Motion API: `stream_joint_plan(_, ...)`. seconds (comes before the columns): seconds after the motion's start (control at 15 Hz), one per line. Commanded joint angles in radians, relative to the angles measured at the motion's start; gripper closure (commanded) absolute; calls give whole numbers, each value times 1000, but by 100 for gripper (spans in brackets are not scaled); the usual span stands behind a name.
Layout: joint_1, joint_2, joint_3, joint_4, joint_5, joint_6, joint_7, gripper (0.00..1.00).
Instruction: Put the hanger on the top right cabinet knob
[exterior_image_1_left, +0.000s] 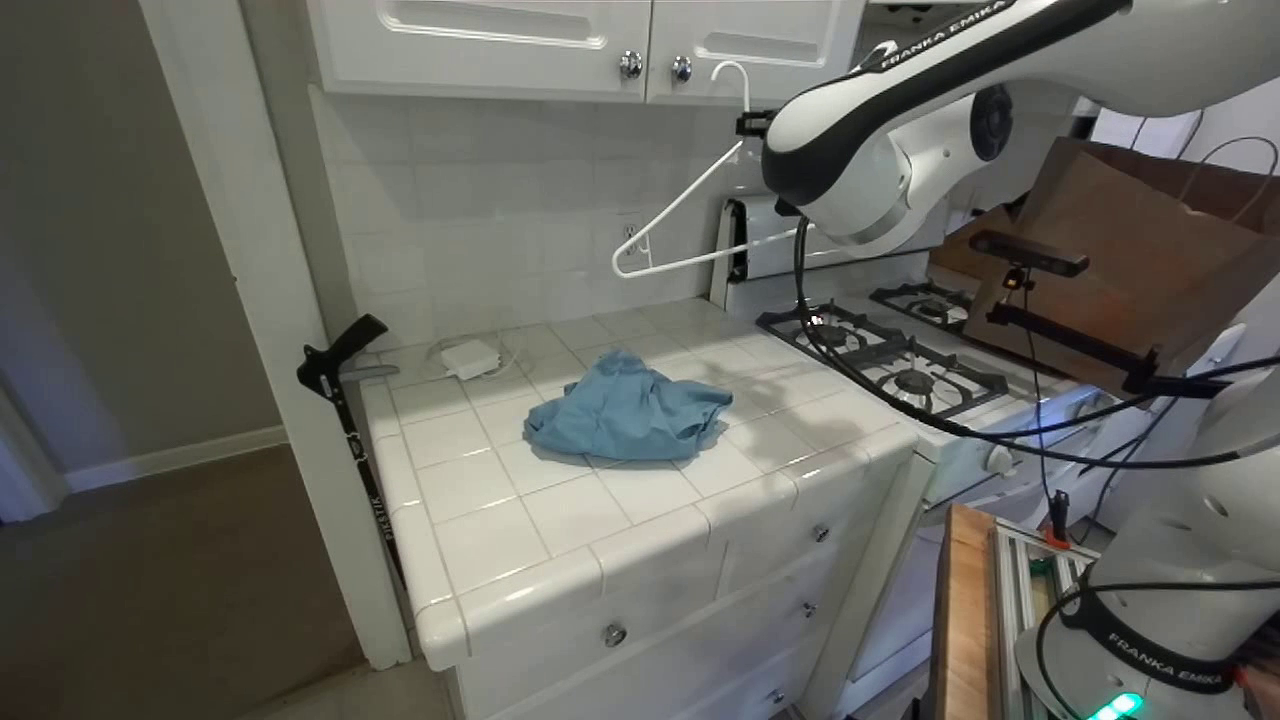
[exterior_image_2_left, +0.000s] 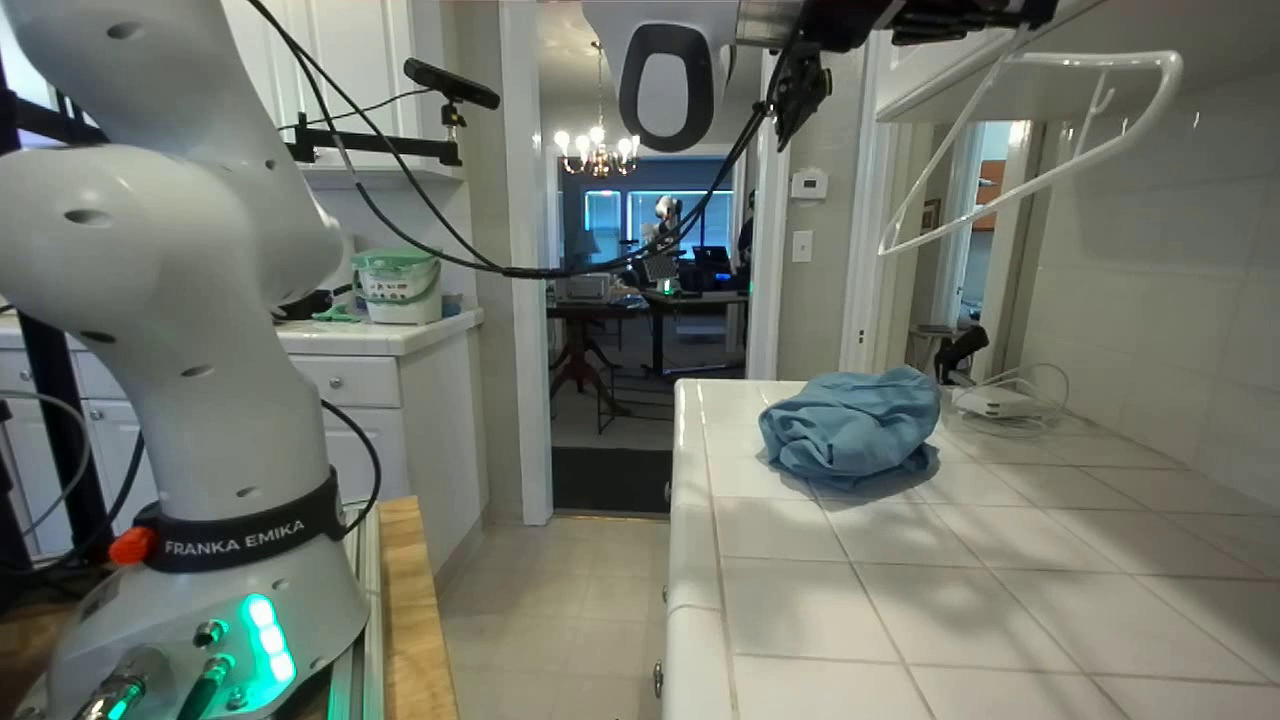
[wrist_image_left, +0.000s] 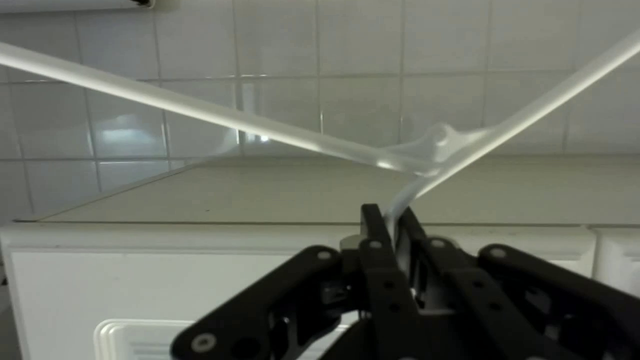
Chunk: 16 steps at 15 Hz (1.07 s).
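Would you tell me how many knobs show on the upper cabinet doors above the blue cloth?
2 in an exterior view: the left door's knob and, close beside it, the right door's knob. The arm may hide others.

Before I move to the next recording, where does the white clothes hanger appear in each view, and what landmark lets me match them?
In an exterior view: the white clothes hanger is in the upper part, just right of centre.
In an exterior view: the white clothes hanger is at the upper right.
Wrist view: the white clothes hanger spans the upper half, held in the gripper.
Shared landmark: the white tiled wall, visible in all three.
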Motion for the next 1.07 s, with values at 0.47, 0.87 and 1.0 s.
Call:
stream_joint_plan(0.47, 4, 120, 36, 142, 1, 106, -12, 98)
stream_joint_plan(0.87, 8, 191, 44, 219, -29, 95, -17, 98)
stream_joint_plan(1.0, 11, 208, 48, 235, -39, 97, -24, 98)
